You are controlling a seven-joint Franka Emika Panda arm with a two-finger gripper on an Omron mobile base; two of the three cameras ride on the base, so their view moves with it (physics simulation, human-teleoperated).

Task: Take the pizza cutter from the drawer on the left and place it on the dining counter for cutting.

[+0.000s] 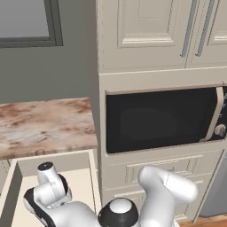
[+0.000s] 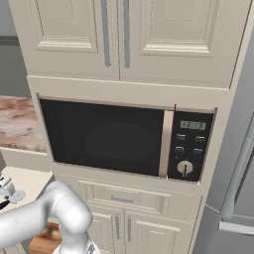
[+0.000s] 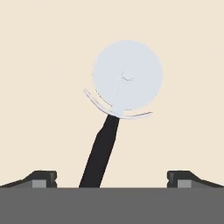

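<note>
Handling looks easy to us: the cutter seems light and rigid, though its thin handle could slip or roll, so we would pinch that black handle at mid-length, clear of the wheel. It has a round pale wheel at upper centre and a straight black handle running down to lower centre, lying flat on the drawer floor. Our gripper is spread wide, straddling the handle, touching nothing.

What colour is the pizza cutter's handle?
Black, with a pale silver-white wheel; the pizza cutter shows best in the hand view.
</note>
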